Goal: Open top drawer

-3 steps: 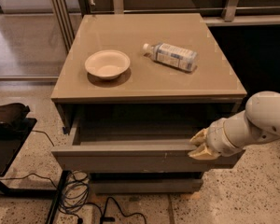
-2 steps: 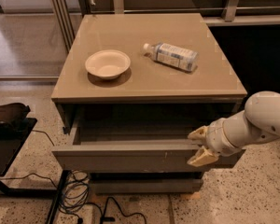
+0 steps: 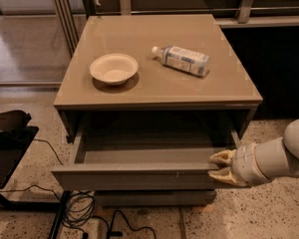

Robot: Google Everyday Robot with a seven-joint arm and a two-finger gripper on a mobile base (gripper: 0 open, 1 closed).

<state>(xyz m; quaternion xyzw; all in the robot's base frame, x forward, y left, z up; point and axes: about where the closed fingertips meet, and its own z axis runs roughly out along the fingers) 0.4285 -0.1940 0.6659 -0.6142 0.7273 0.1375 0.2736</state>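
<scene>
Drawers sit in the front of a low cabinet (image 3: 139, 34) with a flat tan top. The top drawer (image 3: 134, 176) is wide and shallow, and it sticks far out toward the camera. You can look down into it and see its grey inside. Its front panel is flat and grey-brown with no handle. A tiny pale mark shows right of the middle. Under it is a slimmer grey drawer front (image 3: 154, 198), set farther back.

The gripper (image 3: 221, 167) is at the right end of the top drawer's front panel. It comes in from the right on a thick white arm (image 3: 274, 158). Its two pale fingers (image 3: 220, 157) are spread apart, one above the other, with a dark gap between them. The upper finger is at the panel's top edge, and the lower finger is in front of the panel. I cannot tell if they touch the panel.

On the cabinet top, a white bowl (image 3: 113, 68) sits upright on the left side. A plastic bottle (image 3: 182, 59) with a pale label lies on its side to the right of the bowl, well apart from it. Its cap points left.

On the speckled floor (image 3: 269, 213), black cables (image 3: 84, 208) lie near the cabinet's left front corner. A black thing (image 3: 7, 133) stands to the left of the cabinet.
</scene>
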